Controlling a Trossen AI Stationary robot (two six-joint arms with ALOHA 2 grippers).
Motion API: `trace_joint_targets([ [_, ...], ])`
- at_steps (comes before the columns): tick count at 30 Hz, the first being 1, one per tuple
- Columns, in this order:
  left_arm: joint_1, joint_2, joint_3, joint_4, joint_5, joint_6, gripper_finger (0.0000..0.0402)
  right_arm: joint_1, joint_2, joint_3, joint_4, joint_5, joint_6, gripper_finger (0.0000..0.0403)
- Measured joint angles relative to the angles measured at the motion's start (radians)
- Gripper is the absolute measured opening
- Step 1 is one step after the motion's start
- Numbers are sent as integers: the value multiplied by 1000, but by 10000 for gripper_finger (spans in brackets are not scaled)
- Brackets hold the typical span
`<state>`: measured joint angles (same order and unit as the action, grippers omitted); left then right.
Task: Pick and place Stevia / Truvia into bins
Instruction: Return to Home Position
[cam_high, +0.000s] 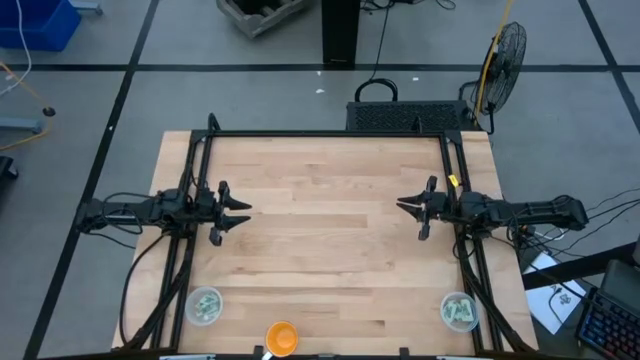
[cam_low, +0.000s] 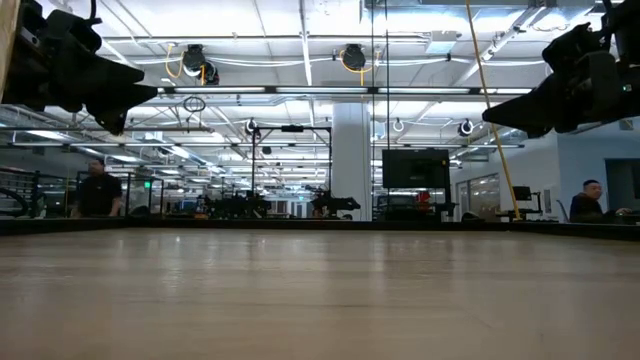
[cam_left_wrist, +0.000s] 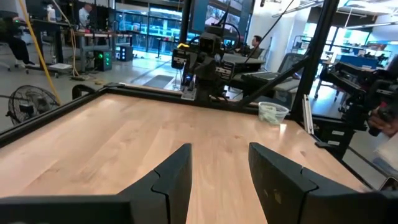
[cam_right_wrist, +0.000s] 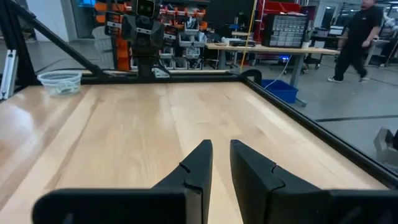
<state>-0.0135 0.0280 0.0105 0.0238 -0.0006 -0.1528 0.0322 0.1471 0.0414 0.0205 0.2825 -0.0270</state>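
Note:
Two clear cups stand near the table's near edge, the left bin (cam_high: 204, 306) and the right bin (cam_high: 459, 311). Pale green and white sachets lie inside each; I see none loose on the table. The left wrist view shows the right bin (cam_left_wrist: 272, 112) with its sachets, and the right wrist view shows the left bin (cam_right_wrist: 60, 81). My left gripper (cam_high: 240, 212) hovers open over the table's left side (cam_left_wrist: 219, 168). My right gripper (cam_high: 408, 207) hovers over the right side, open by a narrow gap (cam_right_wrist: 221, 163). Both point toward the table's middle and hang well above the wood in the low view.
A round orange bowl (cam_high: 281, 337) sits at the near edge between the two bins. A black frame rail (cam_high: 330, 134) runs along the far edge and the sides. The wood between the grippers is bare. People show in the room beyond.

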Motion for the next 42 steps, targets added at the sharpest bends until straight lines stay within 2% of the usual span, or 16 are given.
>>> trace_joint_targets([
  [10, 0, 0, 0, 0, 0, -1, 163, 1, 11, 0, -20, -6, -14, 50],
  [22, 0, 0, 0, 1, -1, -3, 163, 2, 11, 0, 212, 5, -12, 50],
  [42, 0, 0, 0, 2, -1, -1, 163, 2, 11, 0, 222, 4, -12, 50],
])
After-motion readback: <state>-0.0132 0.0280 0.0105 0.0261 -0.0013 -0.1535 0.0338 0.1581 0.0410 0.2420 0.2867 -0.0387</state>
